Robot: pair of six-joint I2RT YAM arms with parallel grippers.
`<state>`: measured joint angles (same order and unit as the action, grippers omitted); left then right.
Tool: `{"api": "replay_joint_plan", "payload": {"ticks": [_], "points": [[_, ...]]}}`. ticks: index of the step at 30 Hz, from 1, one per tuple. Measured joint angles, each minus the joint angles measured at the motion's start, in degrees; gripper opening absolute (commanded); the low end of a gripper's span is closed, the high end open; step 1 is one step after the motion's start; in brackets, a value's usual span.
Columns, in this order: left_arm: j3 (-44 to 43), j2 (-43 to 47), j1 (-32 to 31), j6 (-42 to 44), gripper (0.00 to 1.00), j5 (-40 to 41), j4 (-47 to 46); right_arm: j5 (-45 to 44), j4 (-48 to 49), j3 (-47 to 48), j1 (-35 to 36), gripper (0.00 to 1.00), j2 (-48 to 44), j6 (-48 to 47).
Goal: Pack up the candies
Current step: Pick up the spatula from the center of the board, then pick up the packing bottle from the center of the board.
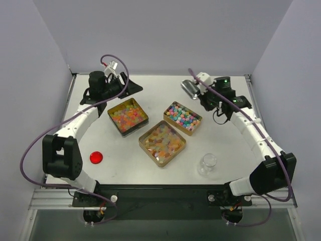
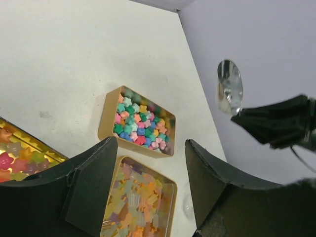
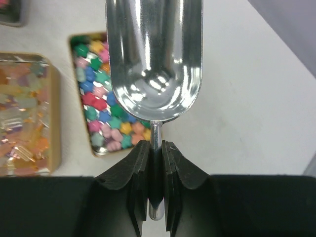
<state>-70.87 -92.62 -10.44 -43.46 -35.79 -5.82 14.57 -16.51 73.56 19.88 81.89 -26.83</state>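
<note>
Desk (image 1: 150, 95) seen from above, with both wrist views. The candies (image 1: 182, 117) lie in three open square tins grouped mid-desk: a left tin (image 1: 114, 119) of orange, red and yellow pieces, a near middle tin (image 1: 161, 161) of pale translucent orange and yellow pieces, and a right tin (image 1: 196, 125) of pastel pink, blue, green and yellow pieces. The tins sit close together but apart. A red lid (image 1: 96, 157) lies flat near the left edge, and a clear glass jar (image 1: 208, 163) stands toward the near right corner, well apart from the lid. The left gripper (image 2: 150, 142) hangs beyond the far side of the left tin with its jaws wide and nothing between them. The right gripper (image 3: 156, 148), over the far right part of the desk, has its jaws narrow and clamped on the thin handle of a metal scoop (image 3: 153, 59). The scoop's bowl is empty and raised off the desk, just past the far corner of the right tin.
</note>
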Motion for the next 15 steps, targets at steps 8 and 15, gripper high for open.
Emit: {"api": "replay_joint_plan", "payload": {"ticks": [8, 15], "points": [[-0.1, 9.3, -14.4, 22.2, 0.69, -3.2, 11.1, -2.5, -8.7, 0.0, -16.6, 0.0, -6.1, 5.8], [-7.9, 7.1, -36.7, 31.7, 0.65, 9.6, 26.2, -8.3, -10.9, -1.7, -20.5, 0.0, -7.8, 11.6]]}}
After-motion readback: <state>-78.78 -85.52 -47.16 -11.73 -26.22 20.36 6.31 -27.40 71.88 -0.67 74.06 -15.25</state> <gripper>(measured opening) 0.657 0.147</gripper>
